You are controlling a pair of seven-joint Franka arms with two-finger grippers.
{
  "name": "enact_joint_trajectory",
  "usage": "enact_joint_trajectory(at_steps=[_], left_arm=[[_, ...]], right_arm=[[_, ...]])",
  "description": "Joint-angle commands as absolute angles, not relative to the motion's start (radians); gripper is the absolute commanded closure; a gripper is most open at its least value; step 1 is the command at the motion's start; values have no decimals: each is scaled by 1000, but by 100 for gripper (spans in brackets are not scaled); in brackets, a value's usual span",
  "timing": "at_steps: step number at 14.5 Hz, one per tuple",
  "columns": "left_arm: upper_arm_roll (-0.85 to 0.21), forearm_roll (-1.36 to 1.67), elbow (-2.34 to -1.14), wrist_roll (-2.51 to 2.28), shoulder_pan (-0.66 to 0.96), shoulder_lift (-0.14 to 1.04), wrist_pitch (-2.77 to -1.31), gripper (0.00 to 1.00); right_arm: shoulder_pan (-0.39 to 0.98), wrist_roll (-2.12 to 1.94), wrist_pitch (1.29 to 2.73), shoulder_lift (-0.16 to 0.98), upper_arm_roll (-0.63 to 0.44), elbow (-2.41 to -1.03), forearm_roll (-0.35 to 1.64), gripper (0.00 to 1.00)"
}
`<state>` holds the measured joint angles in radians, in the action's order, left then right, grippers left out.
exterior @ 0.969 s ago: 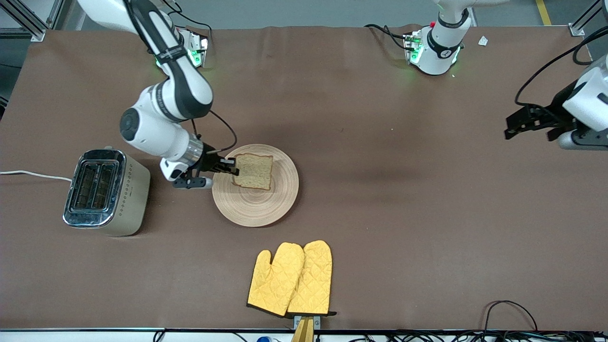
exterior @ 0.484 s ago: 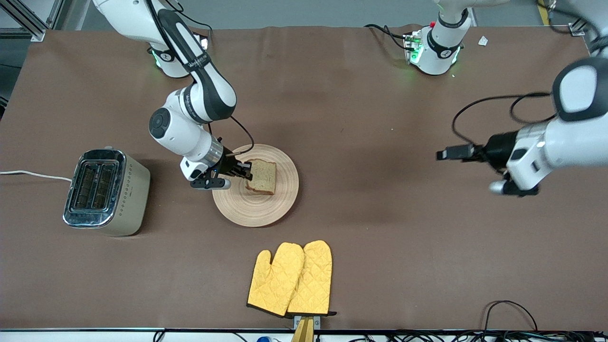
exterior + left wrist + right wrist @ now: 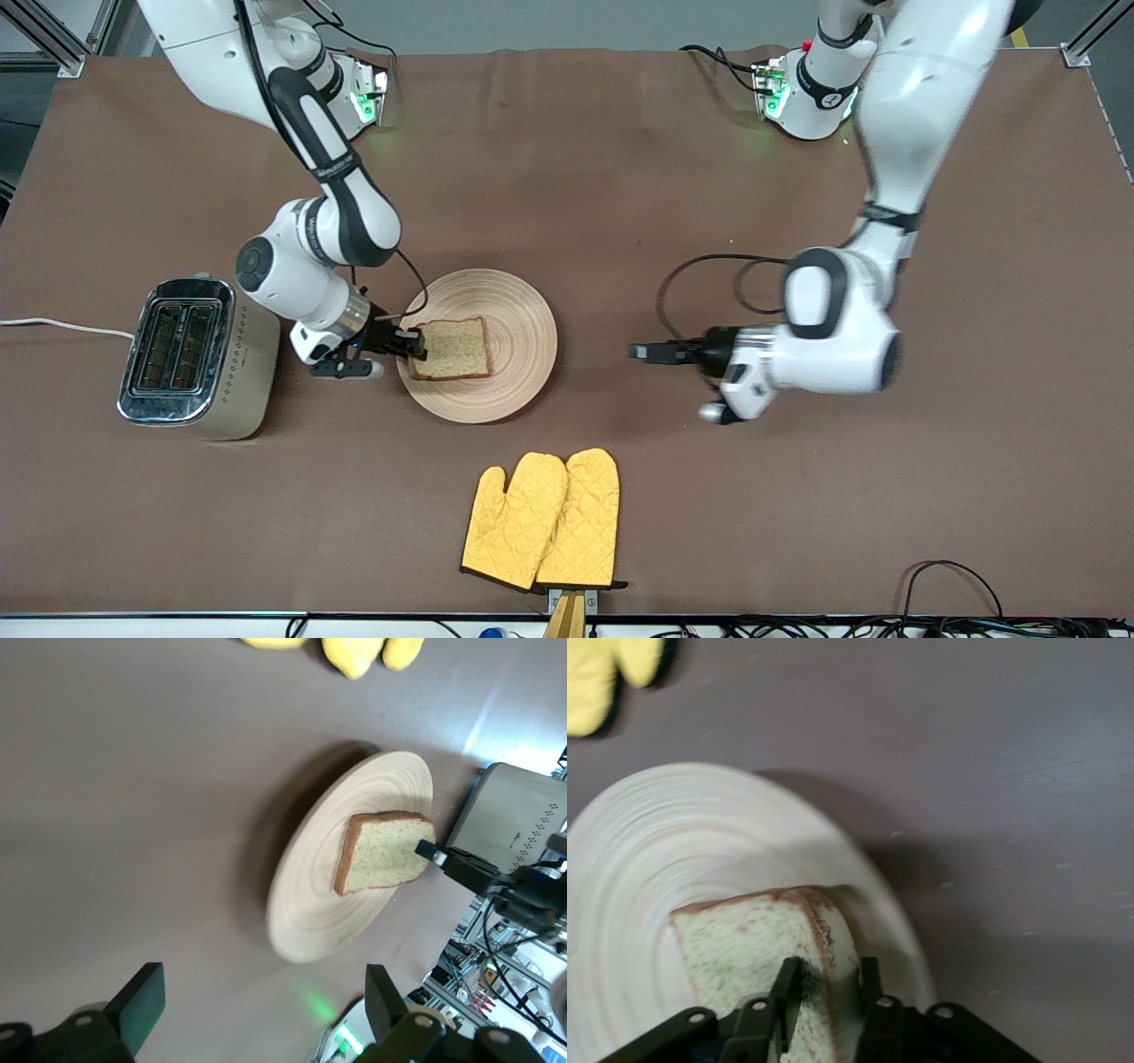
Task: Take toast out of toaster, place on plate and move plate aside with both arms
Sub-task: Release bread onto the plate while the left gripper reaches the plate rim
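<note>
The toast (image 3: pixel 456 348), a brown wholegrain slice, lies nearly flat on the round wooden plate (image 3: pixel 518 310), on the part toward the right arm's end. My right gripper (image 3: pixel 415 341) is opening at the toast's edge at the plate's rim; in the right wrist view its fingers (image 3: pixel 790 979) straddle the toast (image 3: pixel 744 939) over the plate (image 3: pixel 656 833). My left gripper (image 3: pixel 640 353) is open and empty, well above the table beside the plate, toward the left arm's end. Its wrist view shows the gripper (image 3: pixel 263 1001) facing the plate (image 3: pixel 319 895) and toast (image 3: pixel 385 850).
A steel two-slot toaster (image 3: pixel 190 354) stands beside the plate toward the right arm's end, also seen in the left wrist view (image 3: pixel 514 824). Two yellow quilted oven mitts (image 3: pixel 545 518) lie nearer to the front camera than the plate.
My right gripper has brought the toast down from a tilt to lie nearly flat on the plate. My left arm has swung in from the table's end to beside the plate.
</note>
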<state>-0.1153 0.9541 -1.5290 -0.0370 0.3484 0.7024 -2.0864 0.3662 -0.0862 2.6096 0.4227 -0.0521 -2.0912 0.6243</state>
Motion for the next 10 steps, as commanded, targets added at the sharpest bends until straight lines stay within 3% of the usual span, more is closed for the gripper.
enact_joint_trajectory(at_steps=[1,3,6,7,8,10], left_arm=[[-109,1052,-1433,17,446,839,-2218,1],[-109,1150,-1384,79,512,917,-2281,1],[-109,1264,-1355,161,575,983,-2355,6],[-107,1269,-1355,170,583,986,-2359,21],[-109,1272,-1355,198,583,985,-2359,64],[-109,1275,-1358,206,580,982,-2359,100]], right_arm=[[365,-101,2600,390,-71,-2140,635,0],[377,-101,2579,327,-124,-2172,589,0],[374,-100,2401,243,-240,-2148,317,0],[374,-100,2316,207,-271,-2122,232,0],[370,-97,2222,175,-287,-2085,131,0],[353,-81,2005,121,-307,-1979,20,0]])
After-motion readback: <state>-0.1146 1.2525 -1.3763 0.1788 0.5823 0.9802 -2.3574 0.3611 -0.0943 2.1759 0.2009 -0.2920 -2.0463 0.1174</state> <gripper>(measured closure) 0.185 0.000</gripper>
